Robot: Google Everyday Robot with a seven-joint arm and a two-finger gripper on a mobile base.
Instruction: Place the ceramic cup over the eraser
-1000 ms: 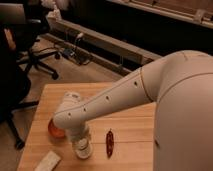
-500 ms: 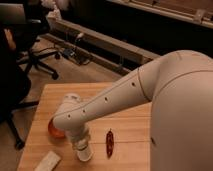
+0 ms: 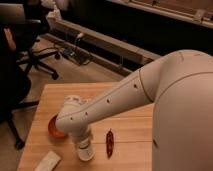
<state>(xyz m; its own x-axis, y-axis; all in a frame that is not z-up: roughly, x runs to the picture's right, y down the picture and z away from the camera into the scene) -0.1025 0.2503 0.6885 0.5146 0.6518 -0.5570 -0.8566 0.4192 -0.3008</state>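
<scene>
My arm reaches from the right across the wooden table [image 3: 130,125] and bends down at the wrist near the front left. The gripper [image 3: 84,142] points straight down there, mostly hidden by the wrist housing. Directly below it is a small white cylinder, the end of my own wrist; I cannot make out its height over the table surface. I cannot make out whether the gripper holds the cup. The eraser is the flat pale slab at the front left.
A red-orange bowl [image 3: 53,128] sits just left of the wrist, partly covered by it. A thin red chili pepper [image 3: 109,143] lies right of the wrist. A flat pale slab [image 3: 48,161] lies at the front left. An office chair [image 3: 30,55] stands beyond the table's left edge.
</scene>
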